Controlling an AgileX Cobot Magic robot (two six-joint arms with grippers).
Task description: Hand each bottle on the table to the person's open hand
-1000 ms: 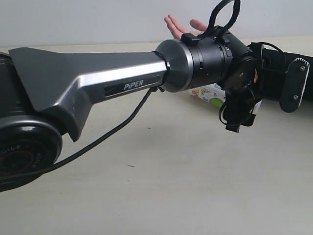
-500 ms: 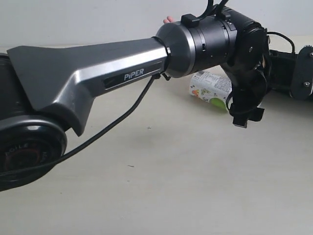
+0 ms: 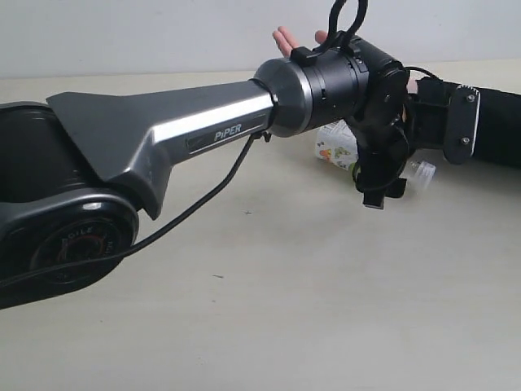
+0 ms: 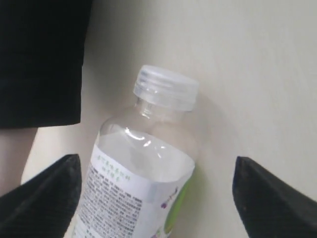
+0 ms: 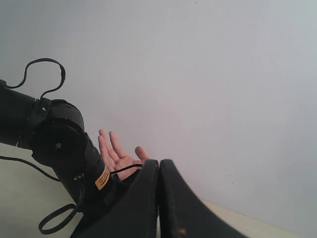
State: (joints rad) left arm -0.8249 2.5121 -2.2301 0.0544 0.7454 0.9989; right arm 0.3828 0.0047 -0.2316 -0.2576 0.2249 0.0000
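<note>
One bottle (image 3: 336, 147) with a white and lime-green label lies on its side on the pale table (image 3: 269, 301), partly behind my left arm. My left gripper (image 3: 430, 145) hangs over its neck end, beside the person's black sleeve (image 3: 498, 124). In the left wrist view the white-capped bottle (image 4: 144, 171) lies between the two spread black fingers (image 4: 45, 198); the left gripper (image 4: 158, 201) is open around it without touching. The person's open hand (image 3: 291, 38) shows behind the arm, palm up. My right gripper (image 5: 159, 164) is shut and empty, raised, facing the hand (image 5: 117, 154).
The left arm's thick grey link (image 3: 163, 134) and its cable (image 3: 203, 208) cross the middle of the exterior view. A pale wall (image 5: 208, 74) stands behind the table. The black sleeve (image 4: 39, 54) lies close beside the bottle. No other bottle shows.
My left wrist and gripper have shifted left and down toward the bottle's neck. The person's fingers, nearly hidden half a second ago, show again above the arm.
</note>
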